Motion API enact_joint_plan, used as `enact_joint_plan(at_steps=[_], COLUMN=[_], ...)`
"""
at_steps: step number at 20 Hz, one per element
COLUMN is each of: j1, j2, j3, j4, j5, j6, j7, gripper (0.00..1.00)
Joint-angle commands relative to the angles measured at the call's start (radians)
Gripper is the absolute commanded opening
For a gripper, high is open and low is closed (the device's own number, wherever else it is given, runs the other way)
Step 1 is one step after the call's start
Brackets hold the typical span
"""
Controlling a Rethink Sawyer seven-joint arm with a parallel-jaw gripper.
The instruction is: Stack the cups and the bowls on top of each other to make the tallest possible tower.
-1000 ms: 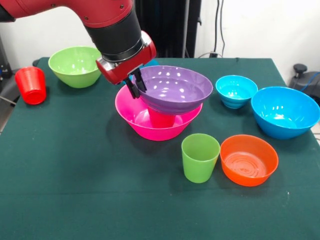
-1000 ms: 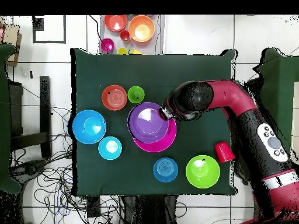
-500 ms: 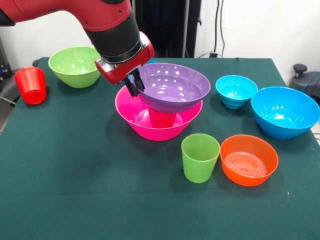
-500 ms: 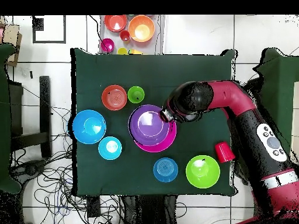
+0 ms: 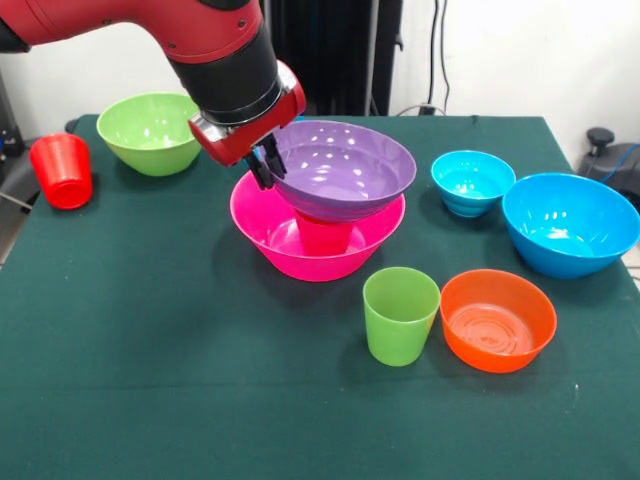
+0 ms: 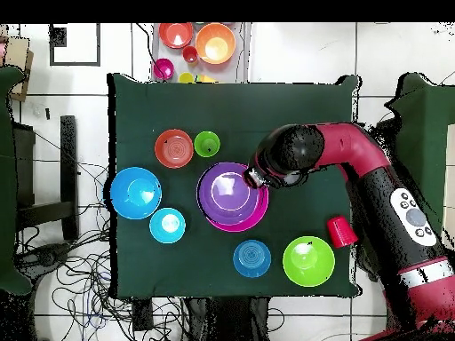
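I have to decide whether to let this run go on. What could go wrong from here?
1. The tool grips the purple bowl by one rim only, so it may tilt or slip on release.
2. The bowl sits over an upright crimson cup inside the hot pink bowl; that narrow perch could let it tip off.
3. A fall could hit the green cup.

My table [image 5: 150,400]: dark green cloth, square.
Wall [image 5: 520,50]: white, behind the far edge.
Black panel [image 5: 335,50]: upright, at mid far edge.
Wall cables [image 5: 436,50]: two, hanging beside the panel.
Black knob [image 5: 600,137]: off the right far corner.
Floor cables [image 6: 62,257]: tangled, beside one table edge.
Spare bowls [image 6: 215,43]: off the table, grouped past another edge.
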Motion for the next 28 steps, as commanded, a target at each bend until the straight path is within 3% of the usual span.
enact_joint_plan(at_steps=[1,2,3,18,23,28], j1=[0.017,0.019,0.020,0.015,-0.002,-0.019], j2=[0.005,0.004,0.002,-0.090,-0.158,-0.195], j3=[-0.057,-0.058,-0.059,-0.052,-0.066,-0.059], j4=[-0.049,-0.048,-0.048,-0.010,0.040,0.083], j5=[-0.070,-0.070,-0.070,-0.050,-0.077,-0.127], j6=[0.065,0.063,0.061,0.099,0.039,-0.049], j7=[-0.349,-0.342,-0.335,-0.303,-0.250,-0.262], gripper=[0.00,0.00,1.00,1.00,1.00,1.00])
